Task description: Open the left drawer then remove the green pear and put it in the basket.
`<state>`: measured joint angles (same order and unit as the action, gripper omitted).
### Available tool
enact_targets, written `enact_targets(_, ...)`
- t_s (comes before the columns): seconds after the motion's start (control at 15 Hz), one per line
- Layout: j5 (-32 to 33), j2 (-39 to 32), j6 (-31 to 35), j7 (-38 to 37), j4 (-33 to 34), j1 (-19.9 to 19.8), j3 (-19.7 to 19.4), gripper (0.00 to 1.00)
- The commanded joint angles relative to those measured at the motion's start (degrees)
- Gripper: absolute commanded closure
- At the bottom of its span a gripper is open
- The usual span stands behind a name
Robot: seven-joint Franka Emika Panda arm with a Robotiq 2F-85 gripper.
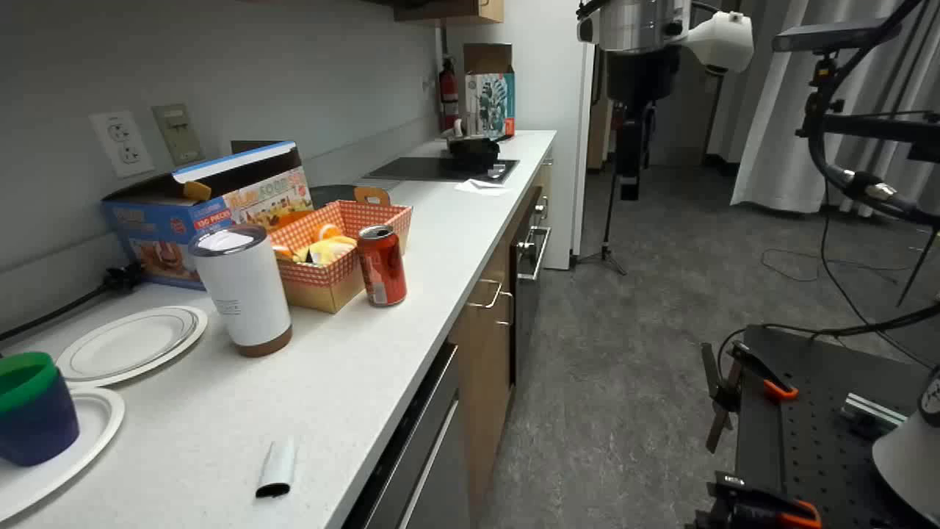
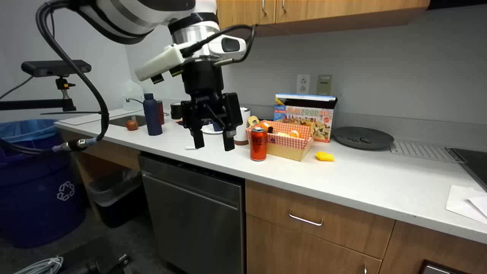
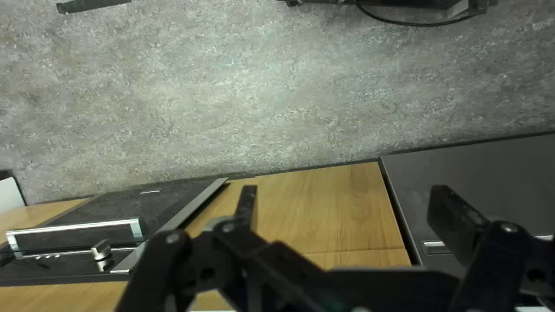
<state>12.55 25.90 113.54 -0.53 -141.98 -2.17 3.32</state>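
Observation:
The left drawer [image 2: 274, 201] has a light wood front and a silver bar handle. It is shut under the counter, right of the dishwasher in that exterior view. Part of its front also shows in the wrist view [image 3: 360, 259]. The green pear is out of view. The orange-checked basket [image 2: 285, 150] stands on the counter with orange and yellow items in it; it also shows in an exterior view [image 1: 316, 286]. My gripper [image 2: 213, 143] is open with nothing between its fingers. It points down, in front of the counter edge and above the floor; the wrist view [image 3: 344, 195] shows its spread fingers.
A red can [image 2: 258, 144] stands before the basket. A white tumbler [image 1: 250, 294], play-food box [image 1: 257, 206], plates [image 1: 147, 342] and green-blue cup [image 1: 37, 419] are on the counter. A yellow item [image 2: 325, 156] and dark pan [image 2: 363, 137] lie further right. The dishwasher [image 2: 194, 213] is below.

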Motion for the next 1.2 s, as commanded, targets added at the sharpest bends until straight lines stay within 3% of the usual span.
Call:
enact_targets(0.0, 0.3, 0.0, -0.2, -0.2, 0.1, 0.7, -0.6, 0.00)
enact_targets(0.73, 0.3, 0.0, -0.2, -0.2, 0.0, 0.7, -0.6, 0.00)
enact_targets(1.13, -4.4, -5.8, 4.8, -4.1, 6.7, -0.3, -2.6, 0.00)
